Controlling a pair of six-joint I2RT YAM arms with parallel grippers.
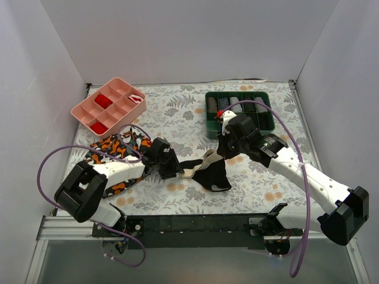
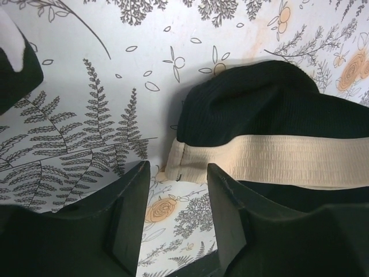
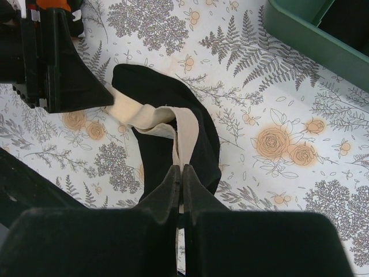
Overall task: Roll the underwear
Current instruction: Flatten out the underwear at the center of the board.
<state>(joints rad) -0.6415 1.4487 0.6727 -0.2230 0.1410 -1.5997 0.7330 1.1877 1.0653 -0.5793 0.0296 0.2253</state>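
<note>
Black underwear (image 1: 214,176) on the counter (image 1: 177,109): right fingers (image 3: 167,193) pinched shut on its cream waistband (image 3: 144,118), left fingers (image 2: 130,196) partly open beside the band's end, best closed squarely there before rolling.

Free lane: table (image 1: 177,112) far-centre, between pink tray (image 1: 95,96) and green bin (image 1: 208,118). Patterned cloth (image 1: 108,144) blocks left (strip near of underwear (image 1: 216,176) also open).

Two white-shelled robot arms with black joint housings: the left arm (image 1: 115,170) and the right arm (image 1: 308,177). A thin purple cable (image 1: 42,171) loops off each, the right one (image 1: 308,201) longer. The left gripper (image 2: 179,173) and right gripper (image 3: 180,171) have matte black, wedge-shaped fingers with flat inner faces.
</note>
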